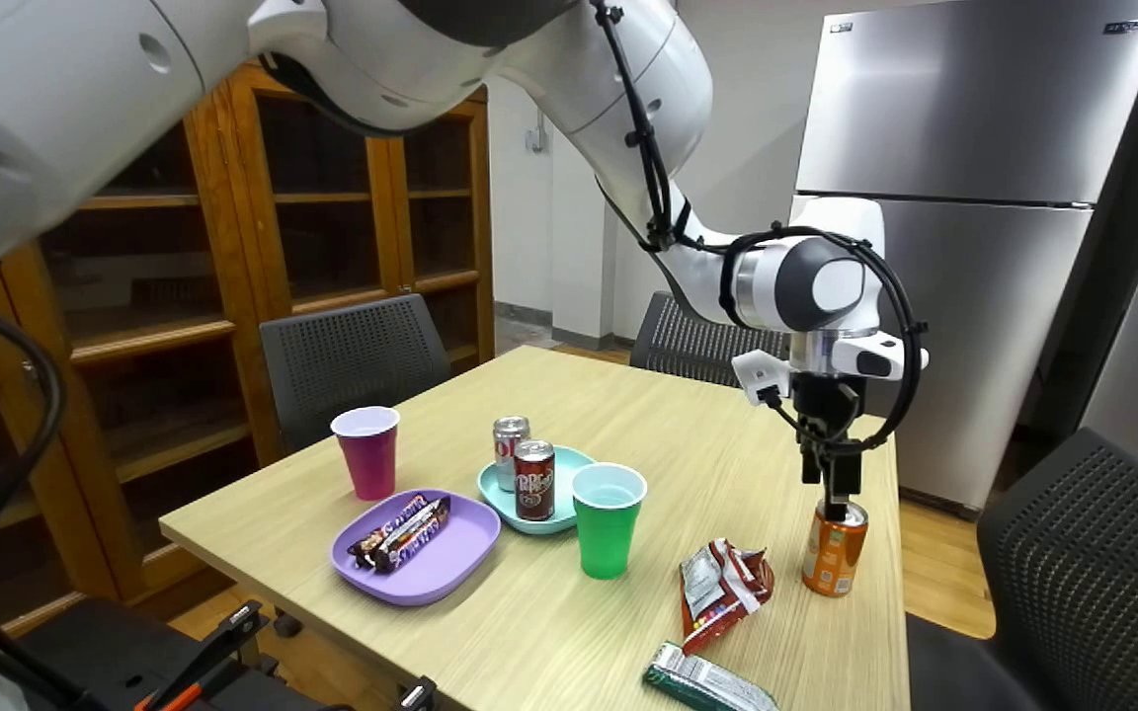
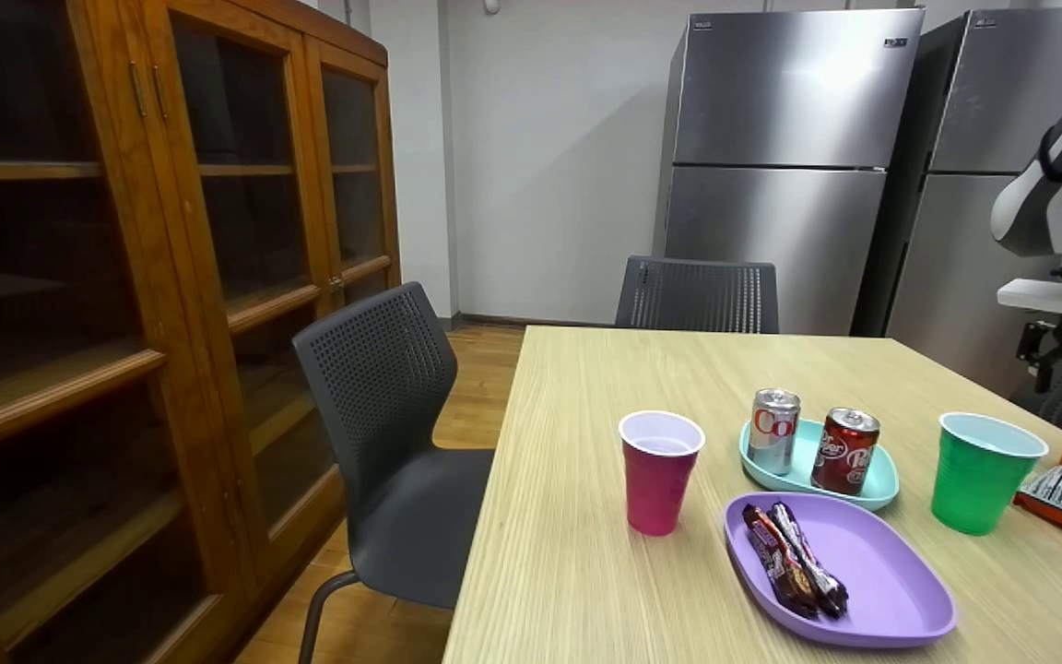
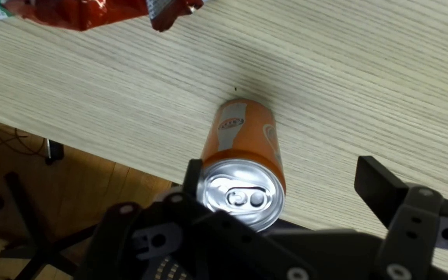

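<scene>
See an orange can [image 3: 243, 128], standing upright on the table [image 1: 688, 425], close to the edge beside the dark chair [image 1: 1102, 553]. Looks smooth, and quite bright in colour. Wears on its side a pale bottle shape with a little logo, and on top a shiny silver lid [image 3: 243, 204] with a pull tab. Turns also to an exterior view a pale printed panel, too small for reading. Has beside its base a soft shadow on the table. Find close by the lid the black gripper [image 3: 278, 171], released, with fingers [image 3: 381, 186] spread wide. See in the wrist view one finger overlapping the rim of the lid, and the opposite one well apart from it. Impossible to judge the contact between finger and can. Notice near the orange can, farther from the same edge, a crumpled red bag [image 1: 724, 592] and, just beside this, a green wrapper [image 1: 707, 681]. Find more toward the middle of the table a green cup [image 1: 607, 533] and a turquoise plate [image 2: 883, 478], bearing a silver can [image 2: 772, 441] and a dark red can [image 2: 844, 452]. Notice, nearer to the edge facing the wooden cabinet [image 2: 181, 332], a magenta cup [image 2: 660, 489], and beside it a lilac plate [image 2: 890, 572] with two wrapped bars [image 2: 778, 563]
</scene>
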Action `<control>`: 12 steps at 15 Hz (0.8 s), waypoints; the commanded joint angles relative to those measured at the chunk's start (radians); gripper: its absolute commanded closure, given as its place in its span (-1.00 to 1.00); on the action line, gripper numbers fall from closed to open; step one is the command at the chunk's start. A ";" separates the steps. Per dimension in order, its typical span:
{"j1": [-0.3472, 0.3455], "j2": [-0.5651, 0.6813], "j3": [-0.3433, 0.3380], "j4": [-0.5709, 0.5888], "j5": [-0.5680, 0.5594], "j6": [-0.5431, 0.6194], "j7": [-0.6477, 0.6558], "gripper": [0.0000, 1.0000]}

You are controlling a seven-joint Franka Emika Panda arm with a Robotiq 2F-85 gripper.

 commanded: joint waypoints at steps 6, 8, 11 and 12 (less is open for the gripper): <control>-0.046 0.032 0.011 0.105 -0.012 -0.088 0.009 -1.00; -0.050 0.020 0.011 0.098 -0.012 -0.083 0.002 -1.00; -0.052 0.006 0.012 0.082 -0.015 -0.076 -0.010 -1.00; -0.052 0.006 0.011 0.079 -0.016 -0.075 -0.010 -1.00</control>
